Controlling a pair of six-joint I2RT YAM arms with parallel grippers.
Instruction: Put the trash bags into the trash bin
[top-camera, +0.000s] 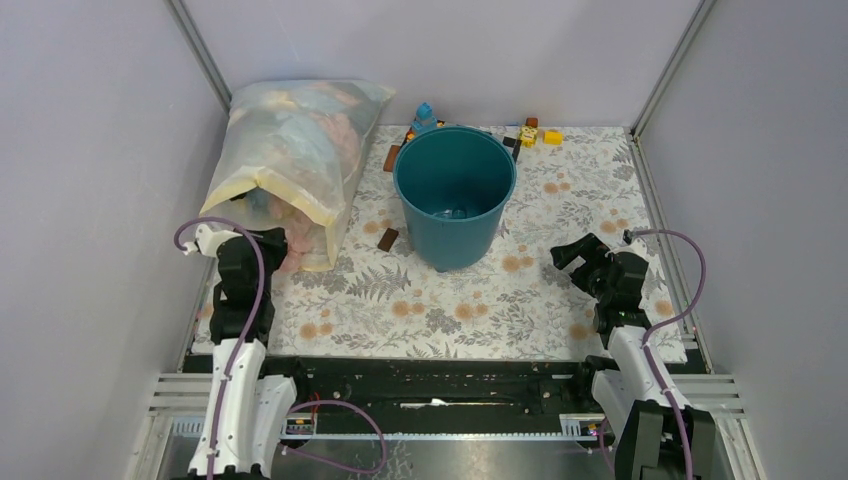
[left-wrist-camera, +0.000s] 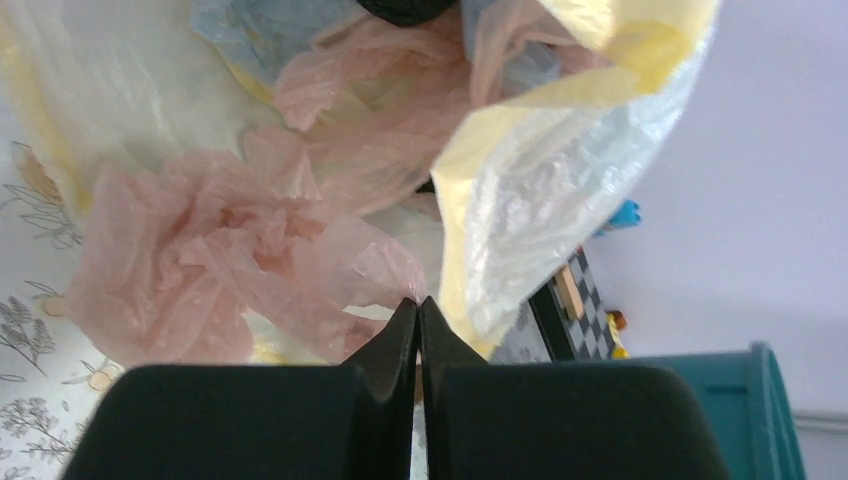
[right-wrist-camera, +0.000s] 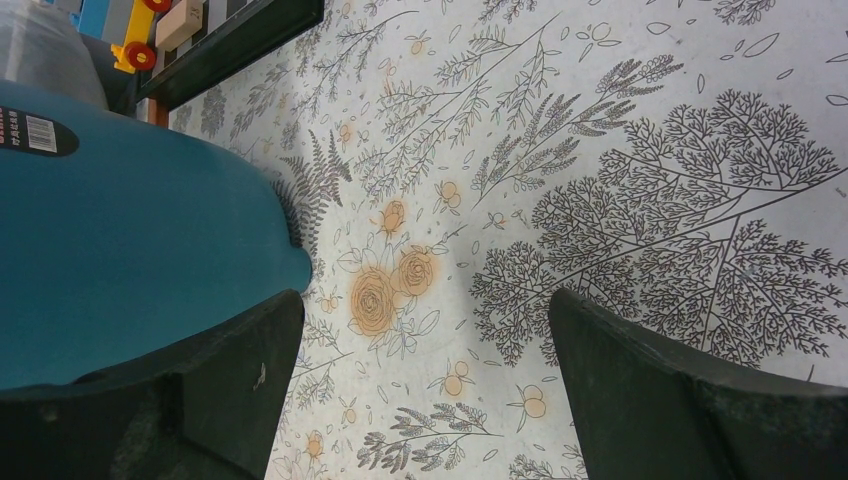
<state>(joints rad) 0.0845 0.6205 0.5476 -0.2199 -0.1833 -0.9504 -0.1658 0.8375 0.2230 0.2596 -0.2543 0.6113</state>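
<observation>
Going for the trash bags at the sack mouth, left gripper pressed fully together.

Closed right at the edge of crumpled pink film spilling from the big clear sack onto the floral cloth, probably to drag one bag free. Hard to tell whether any film is actually caught between the tips. Nothing visible inside the trash bin, upright mid-table and near the sack, so a short carry. Right gripper spread wide, empty, low beside the bin wall, likely on standby. Only from the left wrist: tips meeting, folds of film. Only from above: bare bin floor and both arms' positions.
</observation>
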